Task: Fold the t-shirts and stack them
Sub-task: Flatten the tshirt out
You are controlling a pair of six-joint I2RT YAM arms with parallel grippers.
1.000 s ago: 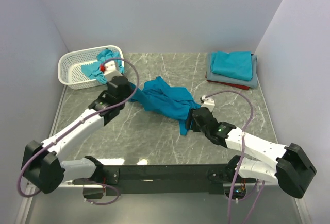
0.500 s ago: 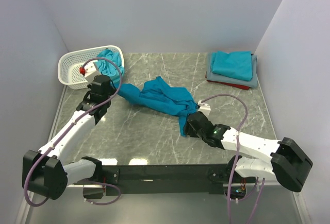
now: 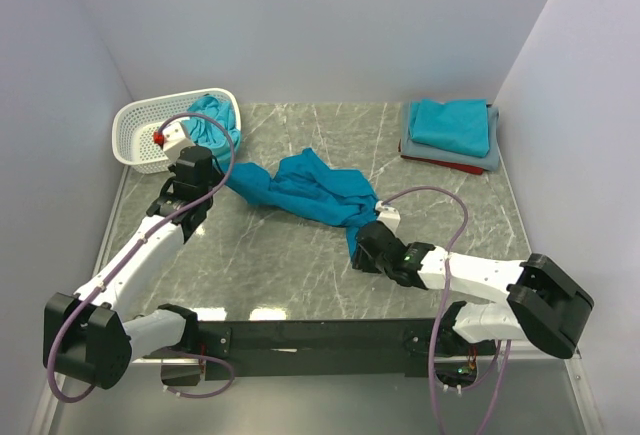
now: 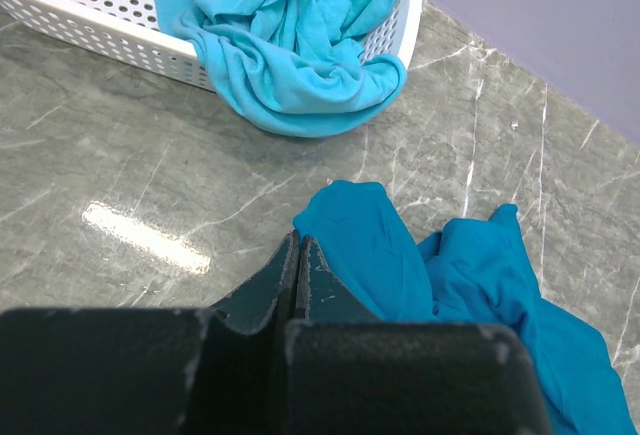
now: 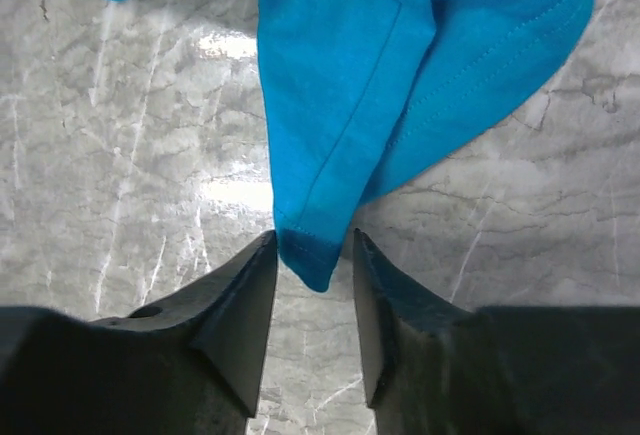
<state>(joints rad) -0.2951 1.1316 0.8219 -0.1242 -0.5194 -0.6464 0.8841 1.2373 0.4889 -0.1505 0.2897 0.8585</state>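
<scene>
Spreading the teal t-shirt [image 3: 315,190]: left fingers [image 4: 262,295] clamped its corner; right fingers [image 5: 235,305], apart astride the hem, likely needed closing next.

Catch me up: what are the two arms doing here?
Both arms are working one crumpled teal-blue cotton t-shirt lying on the grey marbled table. The left gripper is shut, apparently pinching the shirt's end nearest the white plastic lattice basket. The right gripper is open, its fingers either side of a hem corner at the other end, not gripping yet. A turquoise t-shirt hangs over the basket rim, and a folded stack of t-shirts sits at the far right.
</scene>
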